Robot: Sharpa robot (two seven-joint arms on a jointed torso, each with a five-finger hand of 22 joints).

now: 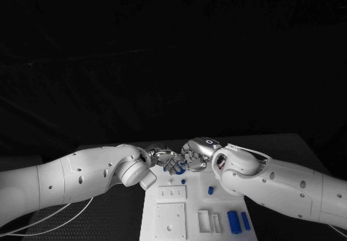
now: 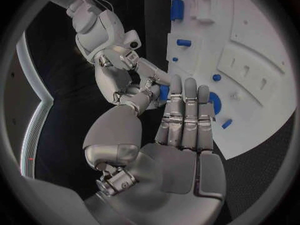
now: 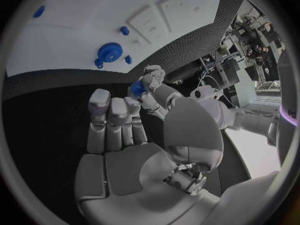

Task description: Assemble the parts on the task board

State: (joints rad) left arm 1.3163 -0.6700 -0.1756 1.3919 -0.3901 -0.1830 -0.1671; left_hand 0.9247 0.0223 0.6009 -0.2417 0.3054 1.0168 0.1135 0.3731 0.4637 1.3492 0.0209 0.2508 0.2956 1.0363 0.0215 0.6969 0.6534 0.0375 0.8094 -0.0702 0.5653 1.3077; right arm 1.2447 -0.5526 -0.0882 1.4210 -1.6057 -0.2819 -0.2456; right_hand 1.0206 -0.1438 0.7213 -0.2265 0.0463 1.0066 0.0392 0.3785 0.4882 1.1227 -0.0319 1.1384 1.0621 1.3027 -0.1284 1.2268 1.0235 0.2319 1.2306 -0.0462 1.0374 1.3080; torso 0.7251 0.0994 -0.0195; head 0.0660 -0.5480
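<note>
My left hand point(image 1: 165, 158) and right hand point(image 1: 194, 153) meet fingertip to fingertip above the far end of the board point(image 1: 168, 221), both pinching one small blue part point(image 3: 137, 88). A blue gear point(image 3: 109, 52) lies on the board's far end.

Colours are pretty simple here: flat white plastic task board point(image 1: 170, 216) on a matte black table point(image 1: 289, 150), small bright blue parts point(image 1: 232, 221), one blue gear point(image 3: 110, 53), and shiny silver metal hands point(image 1: 177, 158).
</note>
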